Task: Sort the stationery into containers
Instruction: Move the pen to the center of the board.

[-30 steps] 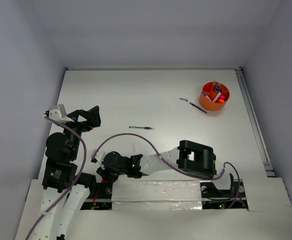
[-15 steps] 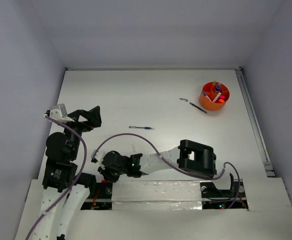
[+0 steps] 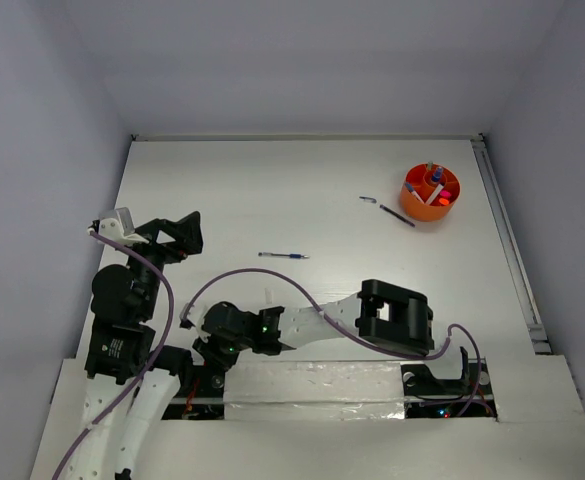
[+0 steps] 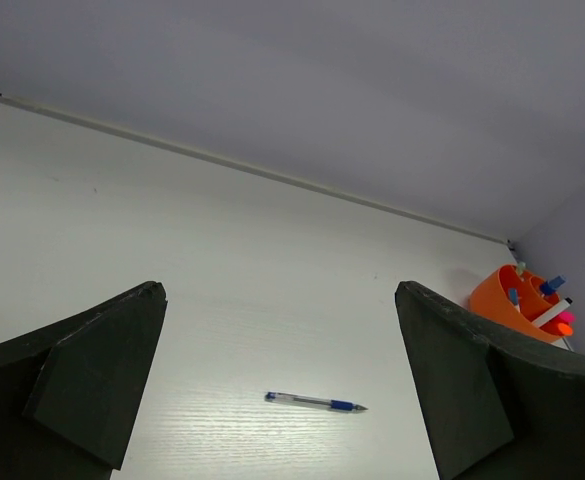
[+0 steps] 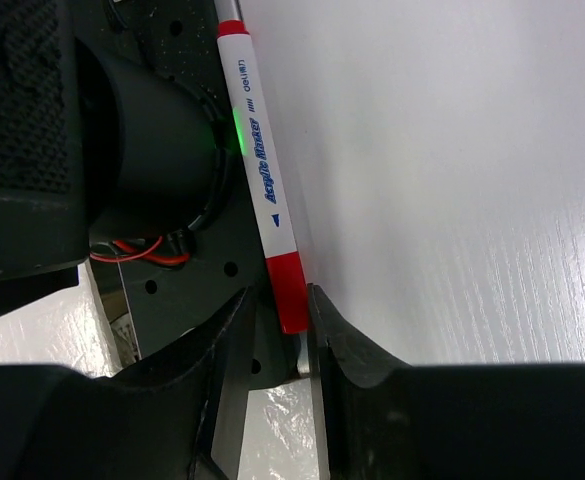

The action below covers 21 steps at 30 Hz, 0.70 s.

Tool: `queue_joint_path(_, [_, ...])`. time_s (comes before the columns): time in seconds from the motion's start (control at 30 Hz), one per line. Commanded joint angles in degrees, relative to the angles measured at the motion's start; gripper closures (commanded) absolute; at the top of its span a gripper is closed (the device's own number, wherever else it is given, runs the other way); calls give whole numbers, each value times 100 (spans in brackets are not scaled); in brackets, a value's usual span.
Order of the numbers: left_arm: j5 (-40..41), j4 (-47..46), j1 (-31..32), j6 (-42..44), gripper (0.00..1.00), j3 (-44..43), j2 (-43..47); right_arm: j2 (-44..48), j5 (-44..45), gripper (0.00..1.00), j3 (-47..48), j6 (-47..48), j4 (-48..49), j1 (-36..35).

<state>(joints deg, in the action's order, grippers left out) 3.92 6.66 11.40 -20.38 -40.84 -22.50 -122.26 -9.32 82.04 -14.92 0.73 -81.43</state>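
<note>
— Where do we find the marker (image 5: pixel 255 150)?
— Far from the orange cup (image 3: pixel 424 212), at the near edge of the white, wood-grained counter (image 3: pixel 272 190). It is a slim white plastic barrel with red ends, lying against a black perforated plate (image 5: pixel 172 290).
— And our right claw (image 5: pixel 282 297)?
— Narrow, with its matte black fingers (image 5: pixel 222 370) flanking the red end. We cannot tell whether they pinch it.
— The left claw (image 4: pixel 279 290)?
— Spread wide with nothing in it, well left of the cup.
— Anything else loose?
— A thin clear pen (image 3: pixel 283 256) with blue ends lies left of the cup and nearer than it. A dark pen (image 3: pixel 397 216) lies just beside the round cup's wall.
</note>
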Motion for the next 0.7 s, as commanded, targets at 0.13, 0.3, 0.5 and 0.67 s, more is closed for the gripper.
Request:
queue_joint_path(0.13, [-120, -305, -41, -10, 1, 41, -79, 9, -168, 66, 348, -11, -494, -162])
queue_joint_path(0.3, [-129, -314, -41, -18, 1, 41, -70, -236, 132, 67, 426, 85, -618, -163])
queue_joint_path(0.5, [-137, -314, -41, -10, 1, 41, -88, -395, 518, 71, 506, 235, -759, -163])
queue_joint_path(0.67, [-164, -323, -41, -10, 1, 41, -88, -439, 896, 73, 515, 349, -864, -163])
